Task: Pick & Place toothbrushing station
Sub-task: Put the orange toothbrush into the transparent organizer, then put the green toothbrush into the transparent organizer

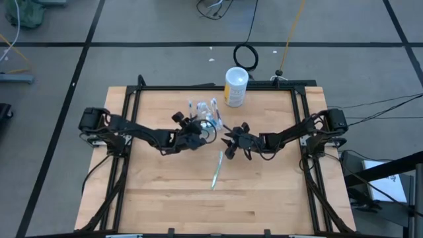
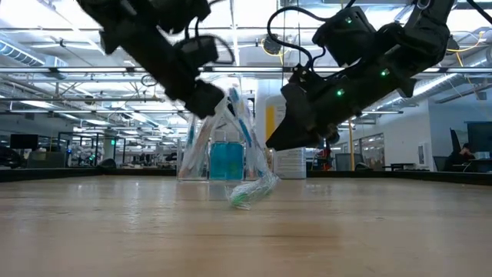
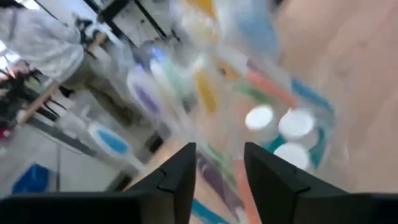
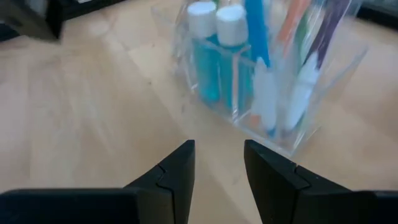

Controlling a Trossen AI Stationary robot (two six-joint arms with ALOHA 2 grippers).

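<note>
Both grippers beside clear holder point(image 1: 206, 114)

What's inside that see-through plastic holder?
The clear holder has teal tubes with white caps standing in it, beside toothbrushes in white, blue, orange and green. Its bottom shows through the clear walls.

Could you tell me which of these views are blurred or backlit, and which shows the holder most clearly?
Left wrist view: heavy motion smear over the clear holder. Low view: bright ceiling lights leave both arms as dark silhouettes. Right wrist view: holder clearest, teal tubes readable.
</note>
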